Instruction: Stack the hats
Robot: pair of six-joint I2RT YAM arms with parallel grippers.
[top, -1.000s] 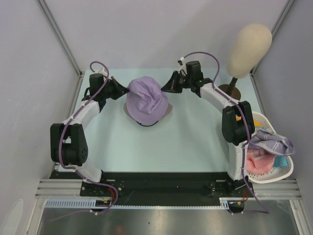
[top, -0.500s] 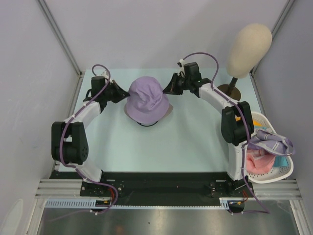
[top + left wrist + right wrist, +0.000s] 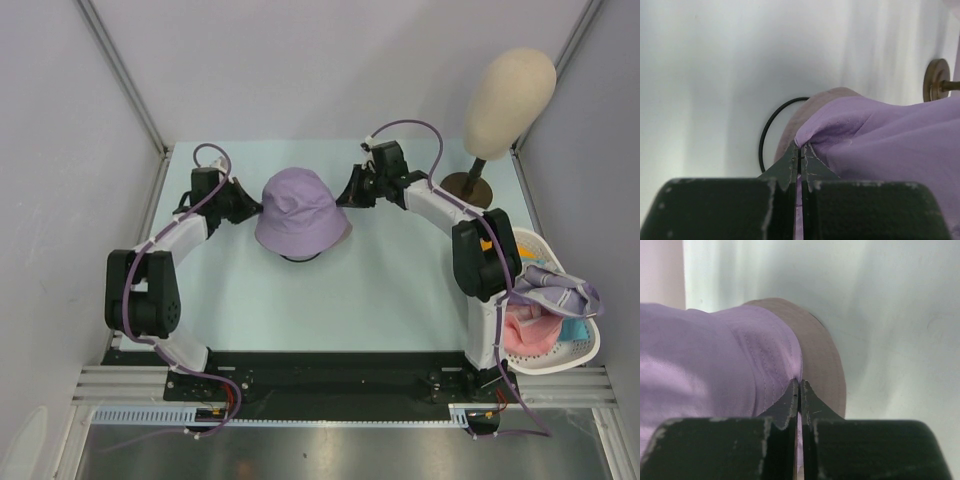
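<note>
A lavender bucket hat (image 3: 300, 210) sits at the middle back of the table, stretched between both grippers. My left gripper (image 3: 256, 206) is shut on its left brim (image 3: 812, 140), and my right gripper (image 3: 347, 192) is shut on its right brim (image 3: 785, 365). Under the hat lies a tan round thing (image 3: 825, 355) with a black ring (image 3: 765, 135) beside it. A pink hat (image 3: 525, 330) and a bit of teal fabric (image 3: 573, 329) lie in the basket at the right. In each wrist view the fingertips meet on the fabric: left gripper (image 3: 800, 148), right gripper (image 3: 799, 383).
A white basket (image 3: 590, 350) stands at the right front edge, with a purple cap (image 3: 555, 285) draped on top. A beige mannequin head (image 3: 508, 95) on a dark stand (image 3: 468, 183) stands at the back right corner. Grey walls enclose the table.
Both grippers have come down and toward the near side with the lavender hat. The hat now lies lower and rounder, covering most of the tan thing beneath.
</note>
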